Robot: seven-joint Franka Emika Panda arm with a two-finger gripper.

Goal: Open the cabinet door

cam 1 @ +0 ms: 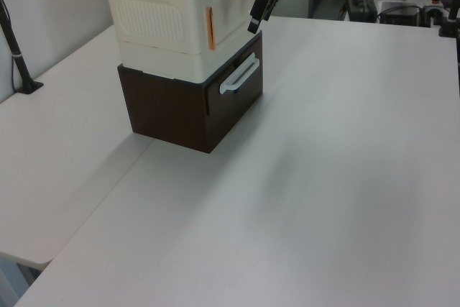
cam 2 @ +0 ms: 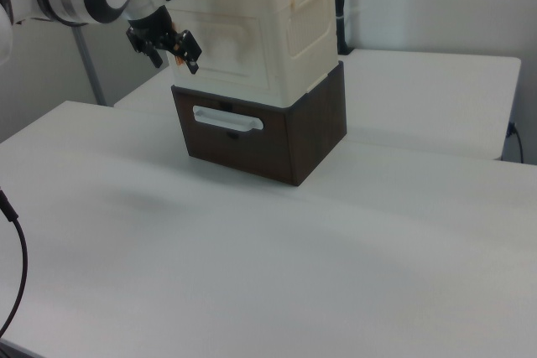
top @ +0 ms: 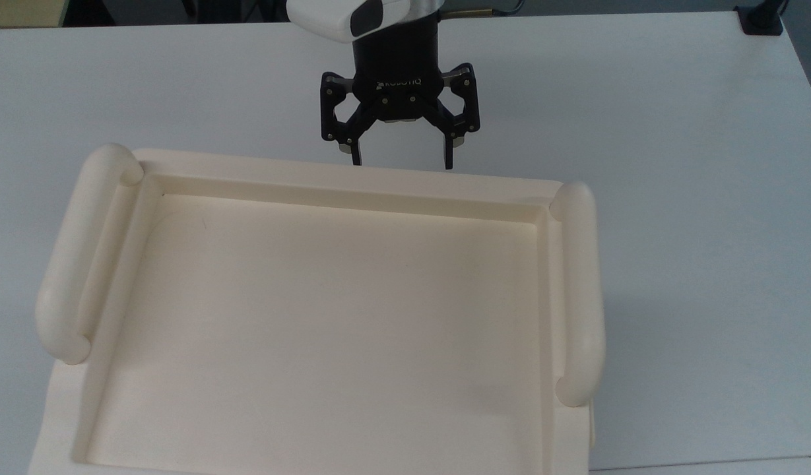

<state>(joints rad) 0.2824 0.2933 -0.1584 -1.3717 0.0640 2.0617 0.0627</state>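
The tool (top: 401, 163) stands open, jaws spread and empty, just off the cabinet door (cam 1: 228, 6), the front face of the cabinet (cam 2: 252, 31) stacked on a dark drawer unit (cam 1: 190, 106) on the counter (cam 1: 323, 177). The door appears shut. Judgement: the handle is discernible, so straddle it squarely, then close before pulling along the hinge arc.

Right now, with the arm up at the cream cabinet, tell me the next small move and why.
Probably ease the gripper a little further toward the cabinet door and line it up with the handle. Its jaws are open and empty, its tips are about at the cabinet's front edge in the top view, and the door looks closed.
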